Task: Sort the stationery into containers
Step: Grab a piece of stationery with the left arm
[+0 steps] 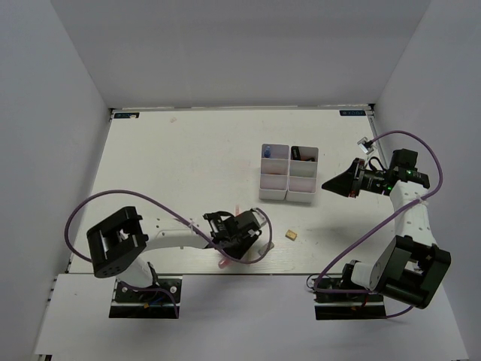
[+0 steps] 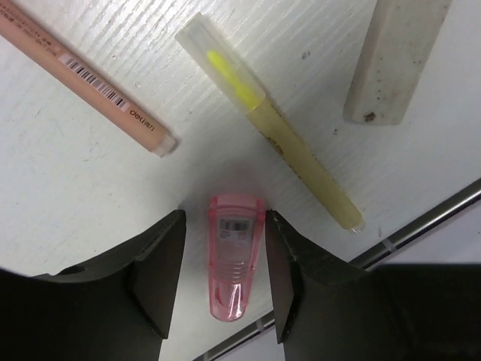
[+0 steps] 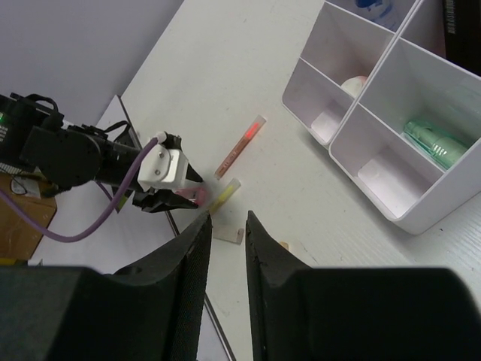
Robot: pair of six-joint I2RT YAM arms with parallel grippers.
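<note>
My left gripper (image 1: 228, 244) is low over the table near the front edge. Its jaws (image 2: 224, 218) are open around a short pink marker (image 2: 235, 256) that lies on the table between them; the right finger is close against it and a gap shows on the left. A yellow stick (image 2: 270, 124), a pink stick (image 2: 86, 75) and a grey eraser (image 2: 394, 56) lie just beyond. My right gripper (image 1: 331, 184) hovers right of the white bins (image 1: 288, 174), slightly open and empty (image 3: 228, 218). A green marker (image 3: 434, 139) lies in one bin.
A tan eraser (image 1: 290, 235) lies alone in front of the bins. The back bins hold a blue-capped tube (image 1: 267, 153) and a black item (image 1: 301, 154). The table's front edge runs just in front of the pink marker (image 3: 192, 197).
</note>
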